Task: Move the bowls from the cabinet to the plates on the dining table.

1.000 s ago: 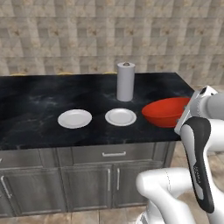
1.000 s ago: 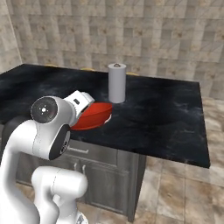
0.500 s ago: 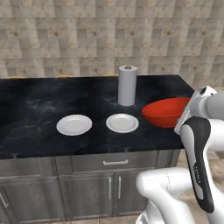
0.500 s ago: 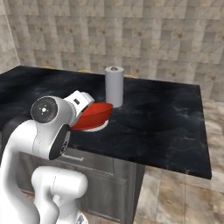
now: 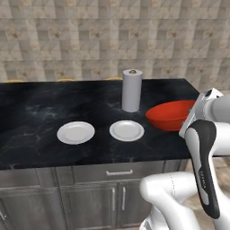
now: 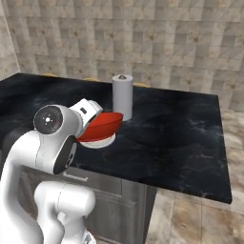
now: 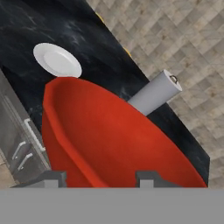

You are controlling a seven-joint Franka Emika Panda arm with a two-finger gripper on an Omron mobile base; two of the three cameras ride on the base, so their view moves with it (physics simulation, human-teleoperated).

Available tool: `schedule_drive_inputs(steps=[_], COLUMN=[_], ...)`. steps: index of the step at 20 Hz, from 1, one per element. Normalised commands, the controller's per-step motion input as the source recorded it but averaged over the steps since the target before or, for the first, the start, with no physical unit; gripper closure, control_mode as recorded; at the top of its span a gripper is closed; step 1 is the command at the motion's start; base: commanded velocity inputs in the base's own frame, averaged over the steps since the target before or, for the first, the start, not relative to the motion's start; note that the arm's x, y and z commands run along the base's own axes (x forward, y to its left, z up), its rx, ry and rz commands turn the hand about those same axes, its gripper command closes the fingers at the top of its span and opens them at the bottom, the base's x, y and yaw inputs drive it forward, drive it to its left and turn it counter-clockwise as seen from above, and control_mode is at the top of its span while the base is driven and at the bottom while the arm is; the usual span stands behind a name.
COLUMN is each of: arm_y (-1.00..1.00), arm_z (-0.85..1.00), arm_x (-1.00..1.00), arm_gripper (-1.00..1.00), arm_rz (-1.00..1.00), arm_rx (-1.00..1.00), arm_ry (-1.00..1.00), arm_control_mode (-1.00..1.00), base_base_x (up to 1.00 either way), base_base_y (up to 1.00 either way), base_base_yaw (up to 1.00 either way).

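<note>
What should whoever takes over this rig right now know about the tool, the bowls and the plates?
Tool: shut on the red bowl, gripping its rim and holding it short of the dining table, right of both plates.
Plates: near plate and far plate sit bare beside the grey cylinder.
Done: red bowl picked up.
Left: set it on a plate, release, then fetch the other bowl for the second plate.
</note>
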Motion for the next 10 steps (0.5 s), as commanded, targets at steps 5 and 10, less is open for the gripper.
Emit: schedule_drive_inputs(steps=[5, 10], arm_y=[0.00, 0.00], arm_z=[0.00, 0.00], arm_x=[0.00, 0.00], arm_gripper=[1.00, 1.00], arm_rz=[0.00, 0.00], arm_rx=[0.00, 0.00], arm_ry=[0.00, 0.00], arm_control_mode=[1.00, 1.00], base_base_x=[0.37, 0.35], base_base_y=[0.00, 0.00], base_base_yaw=[0.00, 0.00])
